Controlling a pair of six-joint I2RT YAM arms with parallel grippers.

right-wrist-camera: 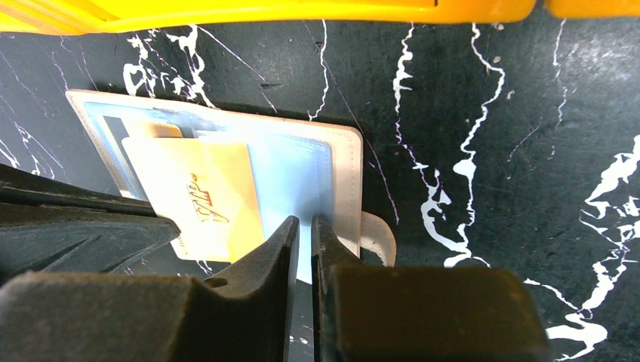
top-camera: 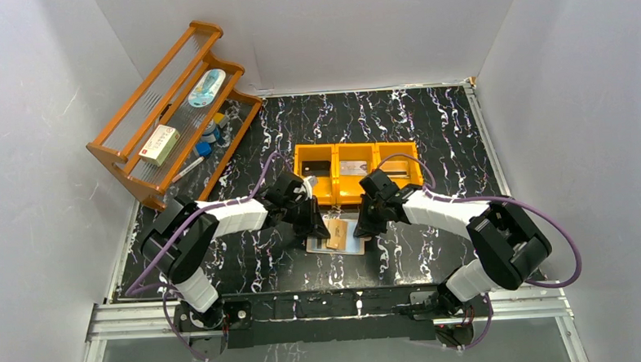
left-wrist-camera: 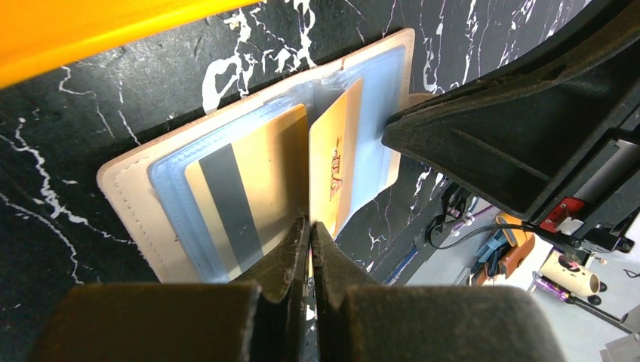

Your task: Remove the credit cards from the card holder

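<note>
Pinching shut on the near edge of a gold card (left-wrist-camera: 336, 151), the left gripper (left-wrist-camera: 309, 237) has it standing up from the open holder (left-wrist-camera: 124, 181) — a second card (left-wrist-camera: 234, 196), grey-striped, lies flat in its left half. Holder sits spread open on the table (top-camera: 437, 127), just in front of the tray (top-camera: 346, 194), between the two arms. Over on the right, the right gripper (right-wrist-camera: 304, 237) is nearly closed, its tips slightly apart at the blue sleeve (right-wrist-camera: 298, 177) by the holder's right edge — the tab (right-wrist-camera: 377, 234) pokes out just beside them.
</note>
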